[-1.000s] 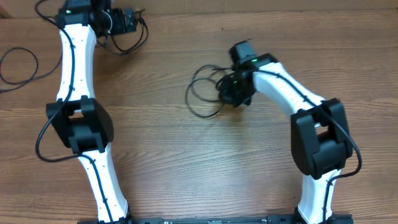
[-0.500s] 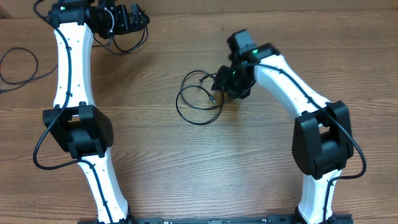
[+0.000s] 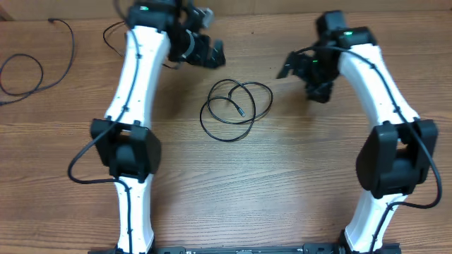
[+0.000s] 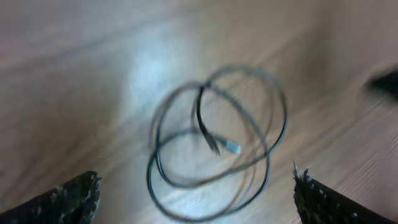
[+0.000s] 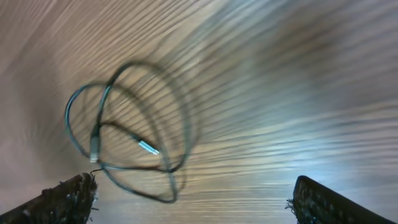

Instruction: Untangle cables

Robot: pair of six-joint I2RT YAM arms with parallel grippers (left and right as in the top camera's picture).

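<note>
A coil of thin black cable point(image 3: 239, 107) lies loose on the wooden table between my two arms, its loops overlapping and a small plug end inside them. My left gripper point(image 3: 207, 52) hangs open above and to the left of the coil. In the left wrist view the coil point(image 4: 219, 147) sits ahead of the wide-apart fingertips point(image 4: 76, 198). My right gripper point(image 3: 302, 76) is open to the right of the coil and holds nothing. The right wrist view shows the coil point(image 5: 127, 127) ahead and to the left, apart from that gripper point(image 5: 193, 183).
Another thin black cable point(image 3: 20, 72) lies in a loop at the table's far left edge, with a strand point(image 3: 69, 37) running up beside it. A further black cord point(image 3: 111, 32) shows near the left arm at the back. The wrist views are blurred.
The right gripper opened, let go of the coil and drew back to the right. The coil spread out flat. My left arm swung right from the back-left corner toward the coil.
</note>
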